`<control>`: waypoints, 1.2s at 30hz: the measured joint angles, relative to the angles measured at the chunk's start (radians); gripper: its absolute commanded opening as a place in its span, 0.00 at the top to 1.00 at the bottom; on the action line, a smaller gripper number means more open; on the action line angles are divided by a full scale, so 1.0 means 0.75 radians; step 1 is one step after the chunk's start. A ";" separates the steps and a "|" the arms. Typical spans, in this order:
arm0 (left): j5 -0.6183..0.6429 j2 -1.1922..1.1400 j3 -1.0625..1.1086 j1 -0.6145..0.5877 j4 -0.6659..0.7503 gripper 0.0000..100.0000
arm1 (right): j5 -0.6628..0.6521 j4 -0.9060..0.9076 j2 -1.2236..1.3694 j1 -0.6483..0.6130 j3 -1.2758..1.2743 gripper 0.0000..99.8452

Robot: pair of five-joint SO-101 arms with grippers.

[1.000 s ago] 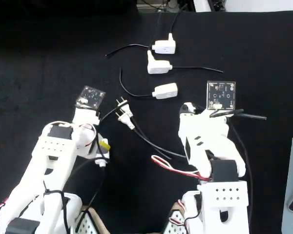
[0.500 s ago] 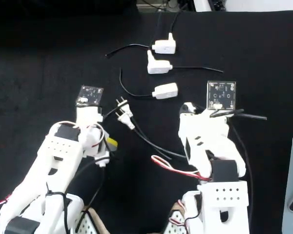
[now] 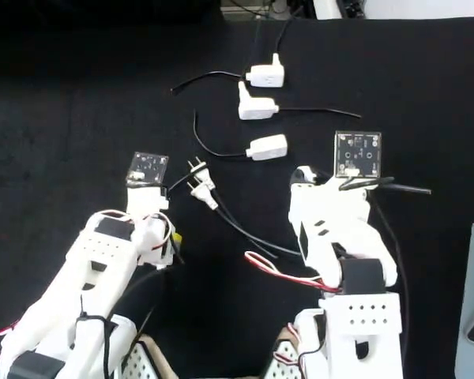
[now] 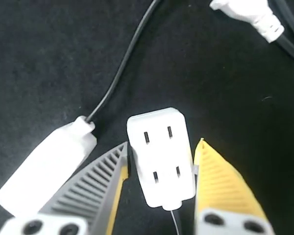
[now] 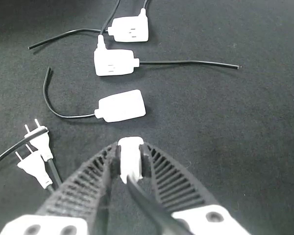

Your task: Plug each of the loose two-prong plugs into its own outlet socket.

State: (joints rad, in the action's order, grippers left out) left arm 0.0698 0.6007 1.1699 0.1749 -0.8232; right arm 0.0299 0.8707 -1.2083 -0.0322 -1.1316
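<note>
The left gripper (image 4: 162,145) is closing on a socket (image 4: 160,159), its slots bare and facing the wrist camera. Two loose plugs (image 5: 34,168) lie just beside it, between the arms, with their prongs pointing away from the bases. The right gripper (image 5: 129,148) pinches what looks like a corded plug (image 5: 131,164). Only the nearest of the three far sockets (image 5: 121,105) sits unfilled.

2 two-prong plugs (image 3: 205,178) (image 3: 206,198), 5 white outlet sockets (image 3: 266,76) (image 3: 257,107) (image 3: 268,147) (image 5: 130,161) (image 4: 160,156) (image 4: 46,164) (3 loose far centre, 2 near left), 2 white arms (image 3: 95,276) (image 3: 340,229), 1 black table (image 3: 426,79).
</note>
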 measured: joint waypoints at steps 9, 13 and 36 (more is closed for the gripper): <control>-0.129 0.002 0.004 0.096 0.025 0.88 | 0.000 0.000 0.000 0.000 0.000 0.99; -0.303 0.008 -0.033 0.153 0.016 0.88 | 0.000 0.000 0.000 0.000 0.000 0.99; -0.448 0.002 -0.194 0.068 -0.125 0.73 | 0.000 0.000 0.000 0.000 0.000 0.99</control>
State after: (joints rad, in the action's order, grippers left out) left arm -0.2662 0.6022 1.0242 0.2256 -0.9168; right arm 0.0299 0.8707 -1.2083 -0.0322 -1.1316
